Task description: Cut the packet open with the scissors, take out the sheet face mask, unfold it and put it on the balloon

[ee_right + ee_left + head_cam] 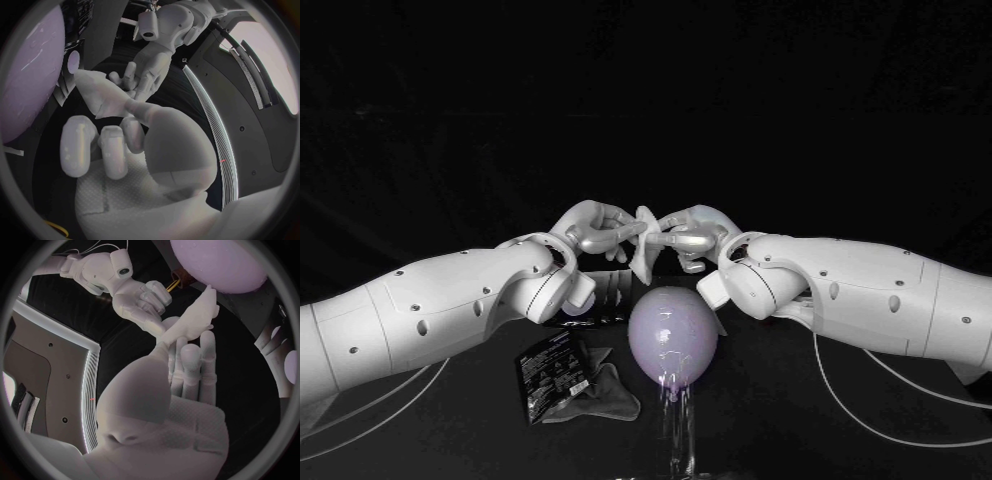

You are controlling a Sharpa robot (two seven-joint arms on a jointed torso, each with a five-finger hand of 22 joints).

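Mask (pixel 646 255), limp and probably slippery, hangs pinched at its edges between left hand (pixel 596 230) and right hand (pixel 687 233) near the balloon (pixel 672 335).

No legible txt; print on black packet (pixel 545 372) too small.

Dim room; the black table (pixel 776 440) and dark backdrop (pixel 646 80) swallowed most light. Light from above struck the tops of the left arm (pixel 430 310) and right arm (pixel 877 285), leaving their undersides shadowed. The balloon (pixel 672 335) bore small glints and dimmed towards its sides. From each wrist, straight edges bowed near a dark circular rim.
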